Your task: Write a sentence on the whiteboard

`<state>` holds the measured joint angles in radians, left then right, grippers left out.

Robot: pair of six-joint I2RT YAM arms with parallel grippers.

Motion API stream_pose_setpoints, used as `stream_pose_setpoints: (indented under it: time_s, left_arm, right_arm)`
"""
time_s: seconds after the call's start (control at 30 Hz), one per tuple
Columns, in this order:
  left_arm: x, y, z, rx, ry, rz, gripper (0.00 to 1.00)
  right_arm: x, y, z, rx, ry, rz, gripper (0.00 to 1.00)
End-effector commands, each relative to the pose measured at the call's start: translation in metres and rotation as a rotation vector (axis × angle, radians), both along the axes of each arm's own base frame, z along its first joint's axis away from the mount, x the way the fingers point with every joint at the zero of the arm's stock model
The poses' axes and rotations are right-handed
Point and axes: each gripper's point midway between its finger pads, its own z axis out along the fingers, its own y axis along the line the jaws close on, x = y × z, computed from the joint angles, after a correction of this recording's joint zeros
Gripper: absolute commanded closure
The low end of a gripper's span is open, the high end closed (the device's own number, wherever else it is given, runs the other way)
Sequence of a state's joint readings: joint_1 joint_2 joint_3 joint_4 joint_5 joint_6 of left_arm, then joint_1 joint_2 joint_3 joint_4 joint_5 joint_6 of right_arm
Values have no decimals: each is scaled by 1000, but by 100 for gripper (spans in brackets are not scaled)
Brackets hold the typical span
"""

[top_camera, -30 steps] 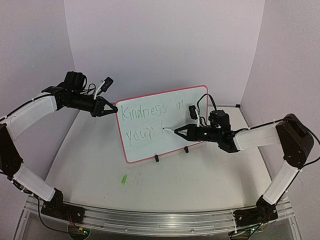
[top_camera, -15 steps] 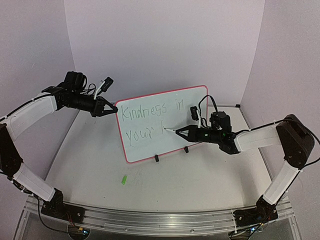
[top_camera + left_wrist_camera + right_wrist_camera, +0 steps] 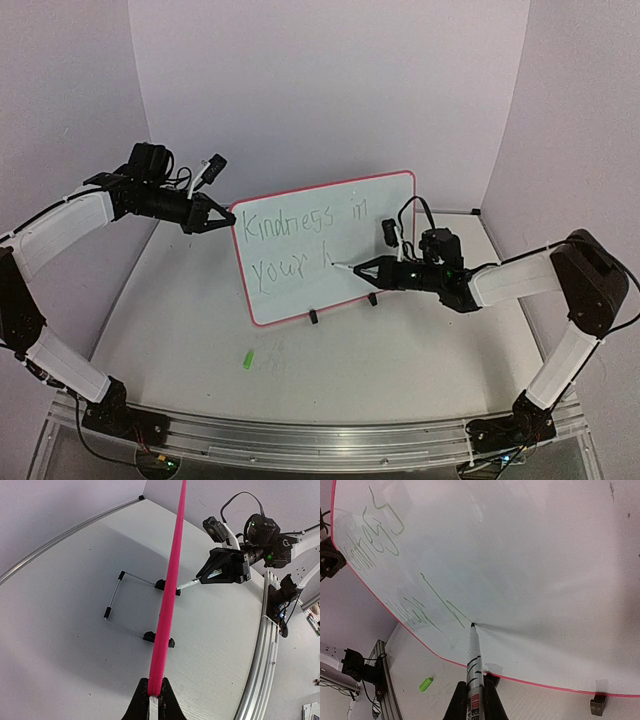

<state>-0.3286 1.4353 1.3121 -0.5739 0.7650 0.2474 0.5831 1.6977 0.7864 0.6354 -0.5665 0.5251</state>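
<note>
cap (image 3: 246,359): 1, green, loose on table (image 3: 190,330), near-left.
R gripper (image 3: 360,268): clenched on marker (image 3: 474,667) (1 pc), tip touching whiteboard (image 3: 372,202) right of "your".
whiteboard: 1, upright mid-table on wire stand (image 3: 116,596). Prob light, stiff, slick, tips easy, so hold by edge.
sentence (image 3: 282,225): 2 green lines.
L gripper (image 3: 224,222): far-left, clamped on whiteboard's left edge.

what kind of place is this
Probably a robot lab test cell: left arm and right arm bolted to a metal rail, plain lilac backdrop walls around the table, a propped whiteboard.
</note>
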Motion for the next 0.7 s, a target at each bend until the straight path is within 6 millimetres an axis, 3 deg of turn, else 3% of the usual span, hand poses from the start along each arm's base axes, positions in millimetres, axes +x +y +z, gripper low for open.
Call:
stream_pose_setpoints:
  time_s: [0.0,0.13,0.4,0.67]
  left_arm:
    - [-9,-5,11,-17,-33,-39,100]
    - [-9,-5,11,-17,-34,-38,100]
    - [-10,-6,12,-19,-33,-40,100]
    - [-10,-6,11,-17,-32,-41,100]
  right_arm:
    - [4,-4,0,4,-14,-28,100]
    - [1,-3,10,22,-27,-13,100]
    - [-9,-3,56,93,-93,17,100]
    - [-2,3,48,86,-79,27,100]
